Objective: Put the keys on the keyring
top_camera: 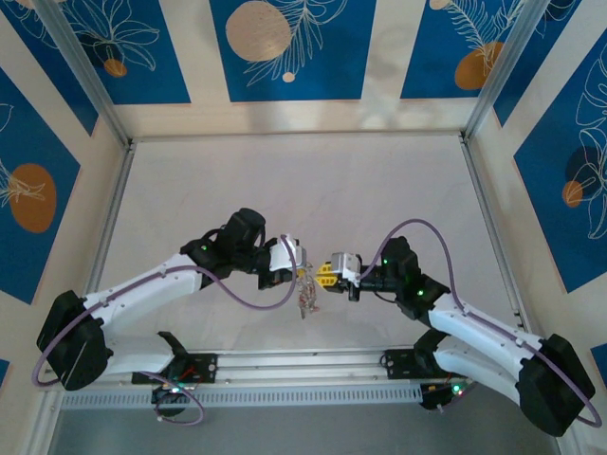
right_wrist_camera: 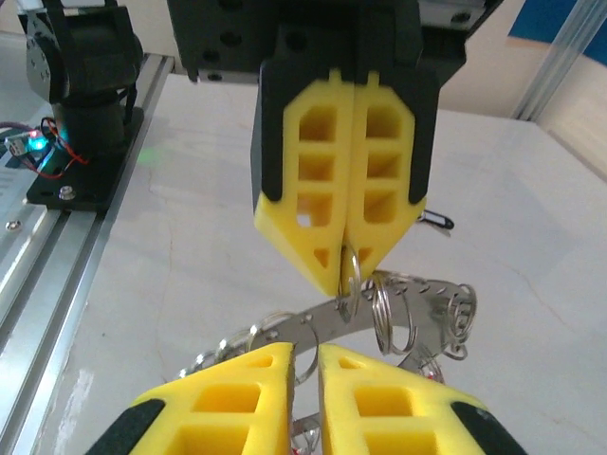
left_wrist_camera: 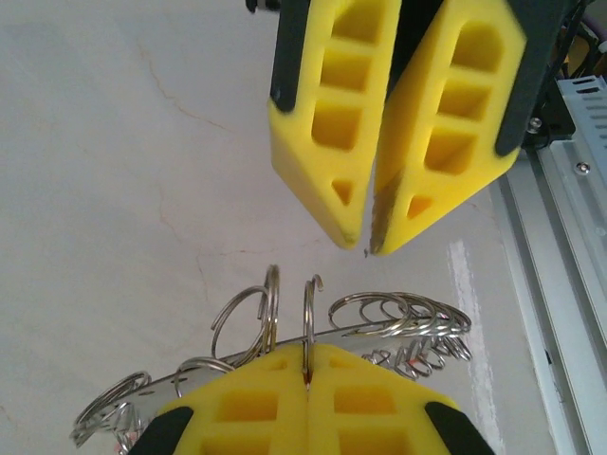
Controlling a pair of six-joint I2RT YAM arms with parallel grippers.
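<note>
The keyring [top_camera: 304, 287] hangs between the two grippers above the table. It is a curved grey metal band [right_wrist_camera: 323, 320] with holes, fringed with small silver split rings [left_wrist_camera: 408, 313]. My left gripper [top_camera: 296, 262] is shut on one small split ring [left_wrist_camera: 309, 318] of the band; from the right wrist its yellow fingers [right_wrist_camera: 313, 190] pinch that ring from above. My right gripper [top_camera: 328, 276] faces it, its jaws a narrow gap apart [right_wrist_camera: 318, 353] with nothing gripped, its tips [left_wrist_camera: 366, 245] just short of the rings. A speck of red from the keys [right_wrist_camera: 430, 375] shows below the band.
An aluminium rail [left_wrist_camera: 569, 190] runs along the table's near edge, with the left arm's base [right_wrist_camera: 85, 85] bolted beside it. Metal frame posts [top_camera: 104, 104] and blue patterned walls enclose the white tabletop [top_camera: 303, 180].
</note>
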